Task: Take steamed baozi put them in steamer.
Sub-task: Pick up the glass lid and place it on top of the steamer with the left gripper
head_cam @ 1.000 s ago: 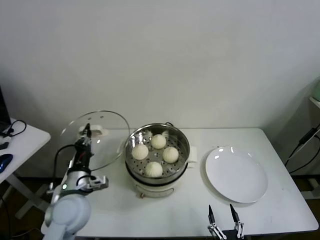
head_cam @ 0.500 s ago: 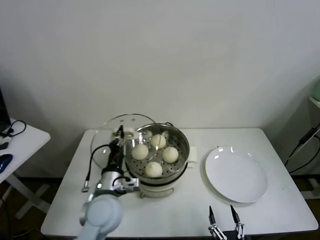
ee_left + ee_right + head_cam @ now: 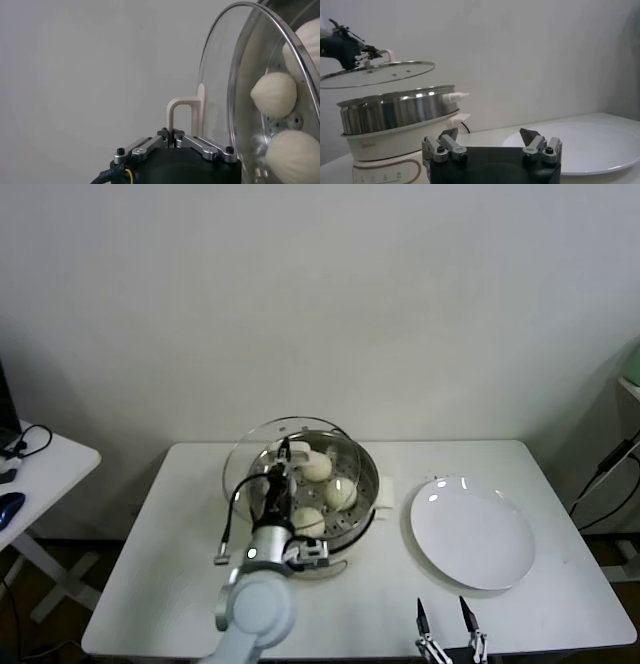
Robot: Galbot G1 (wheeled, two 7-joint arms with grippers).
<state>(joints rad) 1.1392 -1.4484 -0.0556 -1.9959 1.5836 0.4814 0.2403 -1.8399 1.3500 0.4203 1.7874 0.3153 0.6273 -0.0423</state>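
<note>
The steamer [image 3: 366,471] stands mid-table, a steel basket on a cream pot base, seen also in the right wrist view as the steamer [image 3: 395,112]. Three steamed baozi [image 3: 317,467] [image 3: 340,493] [image 3: 308,522] show on its perforated floor, partly through the glass lid [image 3: 243,459]. My left gripper [image 3: 285,450] is shut on the lid's cream handle [image 3: 182,111] and holds the lid [image 3: 220,90] tilted just above the basket's left side. Baozi [image 3: 274,94] show behind the glass. My right gripper [image 3: 446,610] waits open at the table's front edge, nothing between its fingers.
An empty white plate [image 3: 472,534] lies to the right of the steamer, close to my right gripper [image 3: 487,135]. The white table [image 3: 170,584] runs to a wall behind. A small side table [image 3: 45,464] with cables stands off to the left.
My left arm has carried the glass lid rightward, from over the table's left edge to above the steamer. The right arm has not moved.
</note>
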